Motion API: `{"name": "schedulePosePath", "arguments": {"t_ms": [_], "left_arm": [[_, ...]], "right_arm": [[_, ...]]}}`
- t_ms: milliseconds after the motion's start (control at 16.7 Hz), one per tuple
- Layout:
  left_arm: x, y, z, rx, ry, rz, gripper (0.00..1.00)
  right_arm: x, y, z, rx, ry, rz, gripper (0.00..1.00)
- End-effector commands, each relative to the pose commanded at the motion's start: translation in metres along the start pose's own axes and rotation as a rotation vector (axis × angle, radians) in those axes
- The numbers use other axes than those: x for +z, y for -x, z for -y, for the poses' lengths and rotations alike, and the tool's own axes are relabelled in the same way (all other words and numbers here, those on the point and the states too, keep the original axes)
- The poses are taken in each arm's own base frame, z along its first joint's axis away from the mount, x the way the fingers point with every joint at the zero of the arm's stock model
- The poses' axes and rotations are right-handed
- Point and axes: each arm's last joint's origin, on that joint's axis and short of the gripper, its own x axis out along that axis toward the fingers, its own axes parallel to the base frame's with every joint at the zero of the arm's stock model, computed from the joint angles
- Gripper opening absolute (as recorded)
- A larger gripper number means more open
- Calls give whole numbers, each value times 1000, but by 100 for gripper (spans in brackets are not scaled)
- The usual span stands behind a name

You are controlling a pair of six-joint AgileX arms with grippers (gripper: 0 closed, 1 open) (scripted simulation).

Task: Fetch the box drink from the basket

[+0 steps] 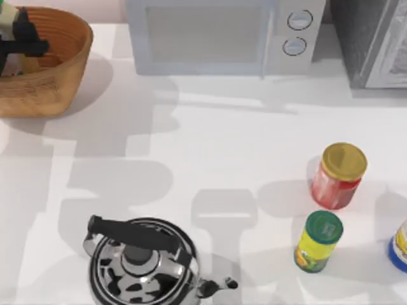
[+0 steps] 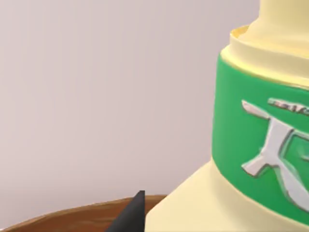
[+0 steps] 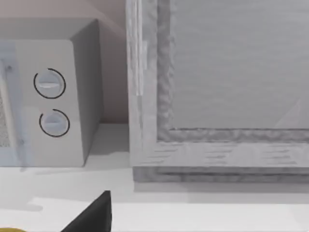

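Observation:
The basket (image 1: pixel 57 82) stands at the table's far left corner, and its brown rim (image 2: pixel 72 217) shows low in the left wrist view. My left gripper (image 1: pixel 19 38) reaches down inside it, shut on the box drink (image 1: pixel 7 19). In the left wrist view the pale yellow carton with its green collar (image 2: pixel 260 145) sits very close, with one dark fingertip (image 2: pixel 133 215) pressed against its side. The other finger is hidden behind the carton. My right gripper (image 3: pixel 94 217) faces the appliances at the back right.
A microwave (image 1: pixel 216 35) and a grey appliance (image 1: pixel 375 41) line the back edge. A steel kettle (image 1: pixel 140 267) stands at the front. At the right are a red jar with a gold lid (image 1: pixel 337 175), a yellow jar with a green lid (image 1: pixel 318 241) and a blue-based item (image 1: pixel 399 248).

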Motion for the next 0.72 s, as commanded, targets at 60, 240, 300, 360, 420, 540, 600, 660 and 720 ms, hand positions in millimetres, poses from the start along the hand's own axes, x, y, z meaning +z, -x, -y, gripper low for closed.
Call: {"name": "schedulePosePath", "arguments": {"t_ms": [60, 240, 300, 360, 420, 540, 600, 660, 720], "left_arm": [[0, 0, 0, 0, 0, 0, 0], [9, 1, -2, 5, -4, 18, 0], [9, 1, -2, 5, -3, 13, 0], [12, 0, -2, 5, -2, 9, 0], [18, -1, -2, 5, -2, 7, 0], [34, -5, -3, 5, -2, 12, 0], [45, -6, -3, 4, -3, 17, 0], [57, -7, -3, 4, -4, 21, 0], [69, -8, -3, 4, -4, 24, 0]], "right_arm": [[0, 0, 0, 0, 0, 0, 100], [0, 0, 0, 0, 0, 0, 100], [0, 0, 0, 0, 0, 0, 100], [0, 0, 0, 0, 0, 0, 100], [0, 0, 0, 0, 0, 0, 100], [0, 0, 0, 0, 0, 0, 100], [0, 0, 0, 0, 0, 0, 100], [0, 0, 0, 0, 0, 0, 100], [0, 0, 0, 0, 0, 0, 100]]}}
